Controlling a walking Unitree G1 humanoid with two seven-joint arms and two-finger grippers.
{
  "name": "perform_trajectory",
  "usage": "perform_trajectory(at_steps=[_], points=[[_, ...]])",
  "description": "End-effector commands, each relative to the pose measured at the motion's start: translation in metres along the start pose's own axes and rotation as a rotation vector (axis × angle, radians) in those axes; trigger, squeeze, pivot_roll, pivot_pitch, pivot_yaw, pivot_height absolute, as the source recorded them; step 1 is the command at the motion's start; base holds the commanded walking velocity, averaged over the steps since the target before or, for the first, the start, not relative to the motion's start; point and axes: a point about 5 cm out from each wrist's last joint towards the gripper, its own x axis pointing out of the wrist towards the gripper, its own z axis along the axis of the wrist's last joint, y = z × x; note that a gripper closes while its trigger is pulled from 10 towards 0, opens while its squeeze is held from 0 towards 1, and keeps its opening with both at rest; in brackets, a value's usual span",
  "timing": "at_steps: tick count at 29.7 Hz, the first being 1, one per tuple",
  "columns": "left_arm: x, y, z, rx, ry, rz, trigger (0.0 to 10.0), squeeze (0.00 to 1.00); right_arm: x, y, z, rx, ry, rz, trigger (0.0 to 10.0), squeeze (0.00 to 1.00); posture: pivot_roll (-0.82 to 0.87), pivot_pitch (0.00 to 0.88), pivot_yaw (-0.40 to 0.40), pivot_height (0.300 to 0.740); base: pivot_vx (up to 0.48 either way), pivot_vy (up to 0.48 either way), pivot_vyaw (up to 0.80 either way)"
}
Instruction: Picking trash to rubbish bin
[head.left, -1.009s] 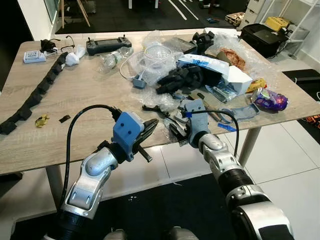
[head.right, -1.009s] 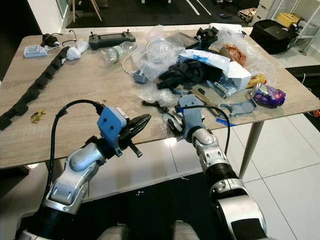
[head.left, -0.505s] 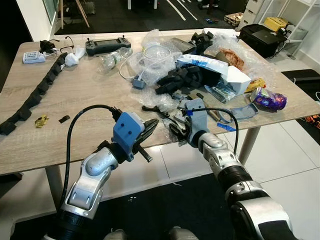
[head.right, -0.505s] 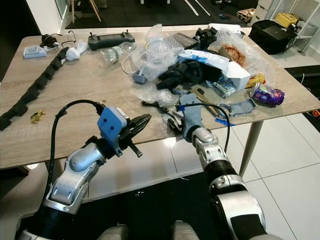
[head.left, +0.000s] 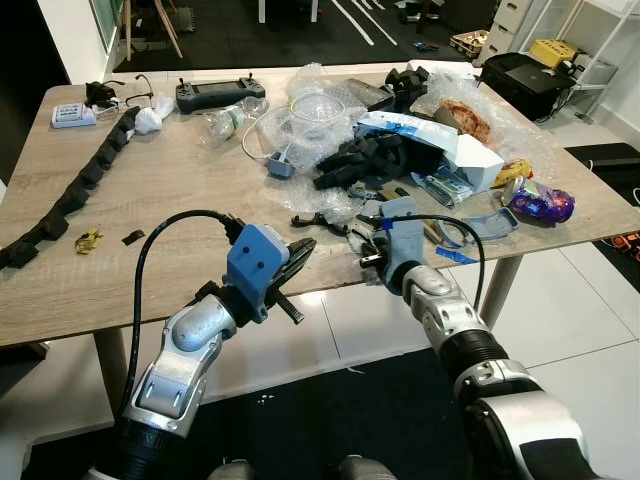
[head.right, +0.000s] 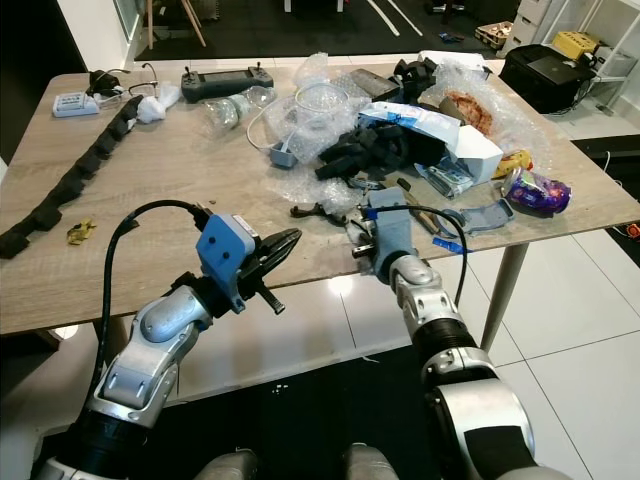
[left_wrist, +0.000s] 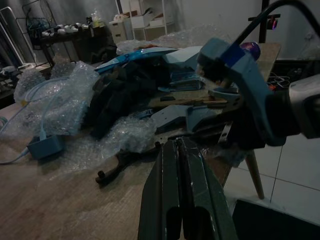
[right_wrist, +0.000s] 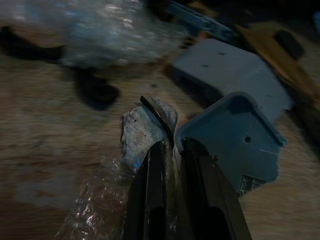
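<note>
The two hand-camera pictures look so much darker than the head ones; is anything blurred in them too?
Left wrist view: dim and bluish, the shut left gripper sharp, the bubble wrap readable. Right wrist view: darker still, the far clutter smeared, only the right gripper and the grey plastic part fairly clear. Head views: evenly lit, crisp.

My left arm bent forward, its jaws (head.left: 300, 250) pressed together and level, my right arm stretched ahead, wrist tipped down, its jaws (right_wrist: 172, 150) nearly closed, clamping a thin scrap
</note>
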Motion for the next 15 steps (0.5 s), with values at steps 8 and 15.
perform_trajectory(at_steps=[8,15], points=[[0.004,0.006,0.001,0.022,-0.007,0.049,10.0,0.00,-0.004,-0.018,0.004,0.014,-0.048,-0.097,0.0,0.00,0.01,0.031,-0.039,0.740,0.000,0.000,0.00],[0.003,0.017,0.002,0.013,-0.018,0.109,10.0,0.00,-0.005,-0.026,0.037,0.026,-0.187,-0.147,0.0,0.00,0.00,0.024,-0.033,0.740,0.000,0.000,0.00]])
